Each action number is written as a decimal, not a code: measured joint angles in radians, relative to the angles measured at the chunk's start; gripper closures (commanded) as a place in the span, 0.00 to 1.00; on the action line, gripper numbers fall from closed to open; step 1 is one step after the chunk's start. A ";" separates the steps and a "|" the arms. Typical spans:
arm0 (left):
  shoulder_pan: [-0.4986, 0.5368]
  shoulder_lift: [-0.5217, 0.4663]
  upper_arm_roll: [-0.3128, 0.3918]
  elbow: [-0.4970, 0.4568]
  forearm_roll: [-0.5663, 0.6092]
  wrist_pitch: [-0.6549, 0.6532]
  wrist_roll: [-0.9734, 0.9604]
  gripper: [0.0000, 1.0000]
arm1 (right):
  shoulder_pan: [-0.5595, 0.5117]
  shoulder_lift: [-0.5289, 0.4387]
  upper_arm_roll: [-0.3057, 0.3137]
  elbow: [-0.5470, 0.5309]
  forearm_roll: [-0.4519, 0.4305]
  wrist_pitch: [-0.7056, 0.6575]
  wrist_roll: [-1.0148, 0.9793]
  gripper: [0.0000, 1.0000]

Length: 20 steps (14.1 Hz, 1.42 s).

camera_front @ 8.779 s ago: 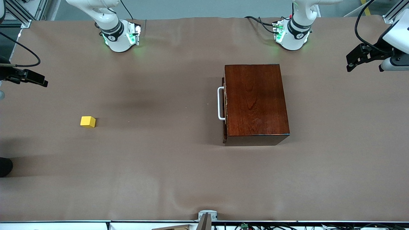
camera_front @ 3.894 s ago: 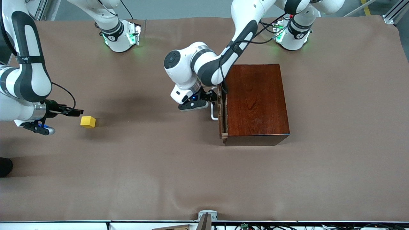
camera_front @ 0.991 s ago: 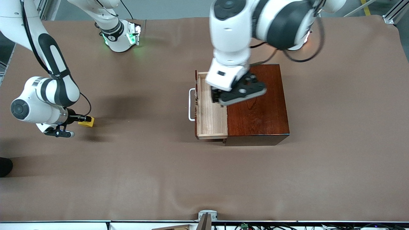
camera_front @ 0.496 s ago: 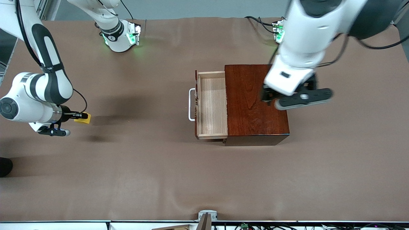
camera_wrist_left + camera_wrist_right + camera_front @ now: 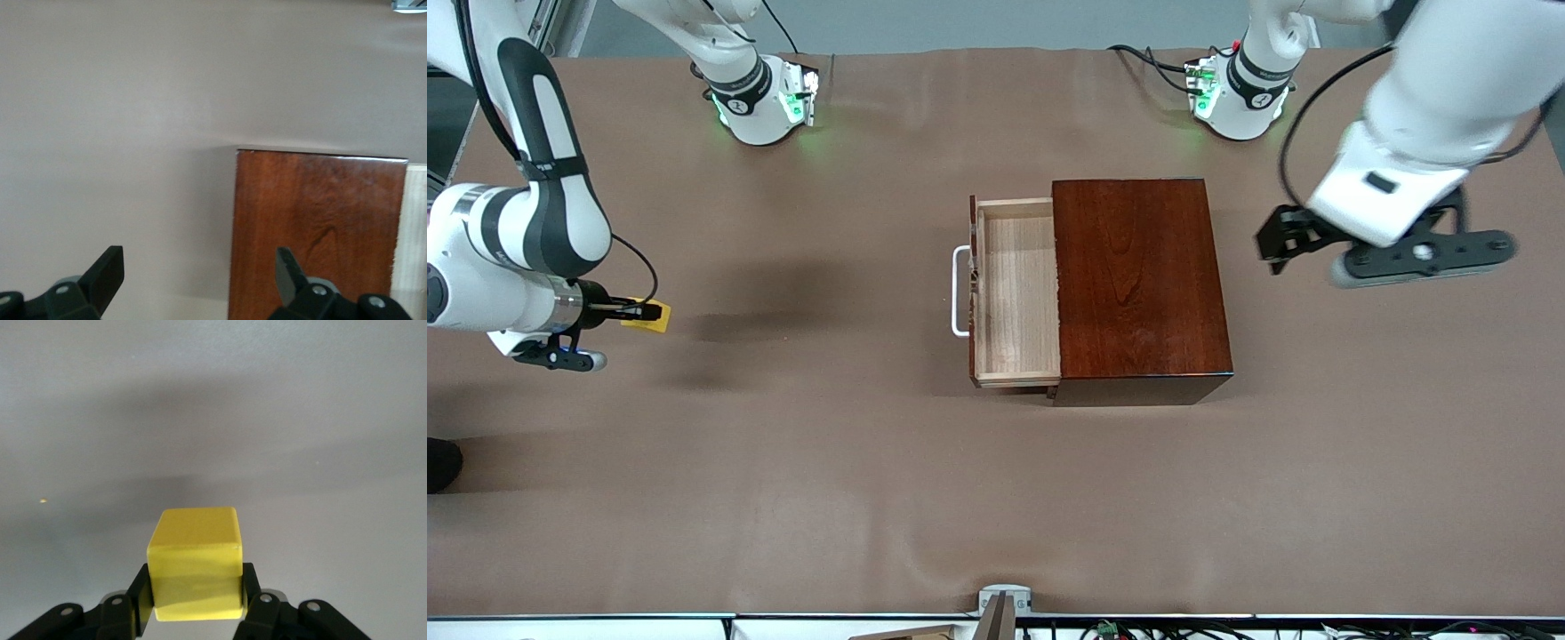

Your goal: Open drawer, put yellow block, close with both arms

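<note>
The drawer stands pulled out of the mahogany box, its pale tray bare and its white handle facing the right arm's end. My right gripper is shut on the yellow block, lifted a little above the table near that end. In the right wrist view the yellow block fills the gap of the right gripper. My left gripper hangs open over the table beside the box, toward the left arm's end. The left wrist view has the left gripper empty, with the box ahead.
Brown cloth covers the table. The two green-lit arm bases stand along the edge farthest from the front camera. A small metal bracket sits at the nearest edge.
My left arm has swung from over the open drawer, across the box, out toward its own end of the table. My right gripper has raised the yellow block and drawn it slightly toward its end.
</note>
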 measured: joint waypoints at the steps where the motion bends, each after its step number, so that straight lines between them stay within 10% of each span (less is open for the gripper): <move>1: 0.018 -0.022 0.000 -0.025 -0.001 0.000 0.022 0.00 | 0.006 -0.006 0.001 0.001 0.009 -0.013 0.017 1.00; 8: 0.108 -0.151 0.000 -0.193 -0.002 0.042 0.131 0.00 | 0.065 -0.032 0.009 0.021 0.060 -0.082 0.225 1.00; 20: 0.173 -0.187 -0.004 -0.202 -0.020 0.050 0.284 0.00 | 0.411 -0.062 0.020 0.110 0.202 -0.114 1.107 1.00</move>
